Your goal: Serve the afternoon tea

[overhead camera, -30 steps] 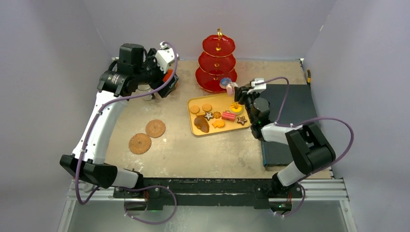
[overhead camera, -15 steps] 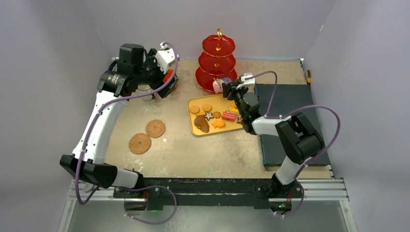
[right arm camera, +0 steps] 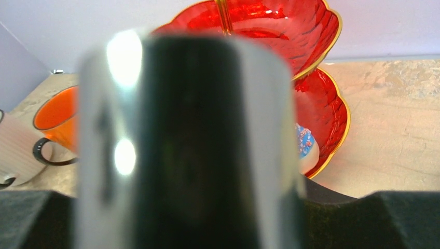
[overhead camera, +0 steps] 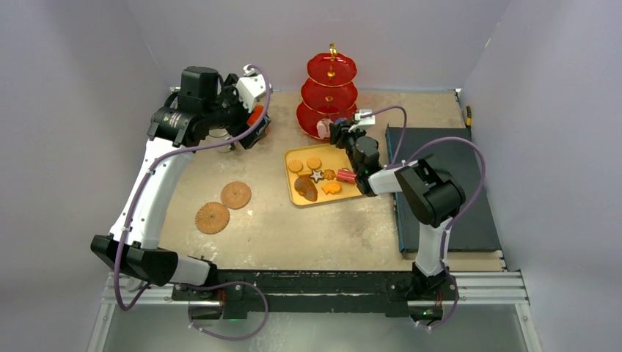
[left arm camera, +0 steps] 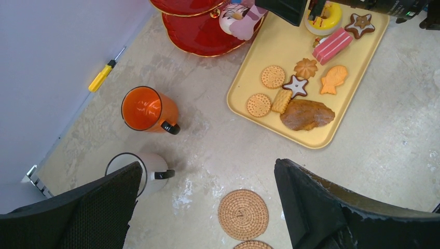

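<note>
Pastries (left arm camera: 297, 85) mostly lie flat on a yellow tray (left arm camera: 283, 41). Right gripper (overhead camera: 327, 133) holds a striped donut in pink-tipped tongs (left arm camera: 237, 14) over the bottom tier of the glossy red stand (overhead camera: 312, 126). Right wrist view, half blocked by a shiny blur, shows a blue-sprinkled donut (right arm camera: 305, 145) there. Left gripper (left arm camera: 207, 166) gapes wide and empty above the orange mug (left arm camera: 148, 109), white mug (left arm camera: 155, 174) and woven coasters (left arm camera: 243, 213).

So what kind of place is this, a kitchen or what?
Probably a robot test cell, not a tearoom: plain grey walls box in the table, the arms bolt to a metal rail, the pastries are toys.
</note>
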Available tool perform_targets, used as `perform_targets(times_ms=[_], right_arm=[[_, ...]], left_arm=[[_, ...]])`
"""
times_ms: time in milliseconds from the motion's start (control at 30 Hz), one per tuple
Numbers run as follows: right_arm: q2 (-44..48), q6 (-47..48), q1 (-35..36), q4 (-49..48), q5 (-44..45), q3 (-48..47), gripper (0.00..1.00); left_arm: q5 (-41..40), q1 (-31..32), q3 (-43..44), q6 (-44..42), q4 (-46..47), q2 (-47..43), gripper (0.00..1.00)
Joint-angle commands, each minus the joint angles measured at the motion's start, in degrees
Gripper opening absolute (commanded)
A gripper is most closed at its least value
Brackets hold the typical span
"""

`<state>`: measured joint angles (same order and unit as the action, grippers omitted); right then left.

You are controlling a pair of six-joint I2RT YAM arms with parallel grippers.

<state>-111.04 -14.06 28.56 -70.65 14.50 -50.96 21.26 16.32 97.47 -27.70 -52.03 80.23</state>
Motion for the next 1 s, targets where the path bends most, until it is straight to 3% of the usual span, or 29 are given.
perform_targets(times_ms=[0, 100, 400, 700, 967], right_arm=[[-1.2, 0.5, 0.3, -5.8, 3.3, -3.2, 0.51], [-2.4, 1.1, 0.5, -6.7, 4.6, -3.8, 0.54], [-0.9, 2.0, 0.9, -7.0, 5.5, -2.4, 0.73], [12.7, 3.7, 1.0, -6.4, 6.4, 9.8, 0.74], [25.7, 3.3, 0.9, 2.5, 11.6, 20.1, 0.74]], left_arm=[[0.5, 0.1, 0.1, -0.8, 0.1, -1.9, 0.99], [0.4, 0.1, 0.0, -0.6, 0.2, -1.8, 0.99], [1.1, 0.1, -0.2, 0.6, 0.7, -1.6, 0.99], [2.1, 0.1, -0.5, 1.3, 1.7, -0.9, 0.99], [2.9, 0.1, -0.6, 1.3, 1.9, -0.7, 0.99]])
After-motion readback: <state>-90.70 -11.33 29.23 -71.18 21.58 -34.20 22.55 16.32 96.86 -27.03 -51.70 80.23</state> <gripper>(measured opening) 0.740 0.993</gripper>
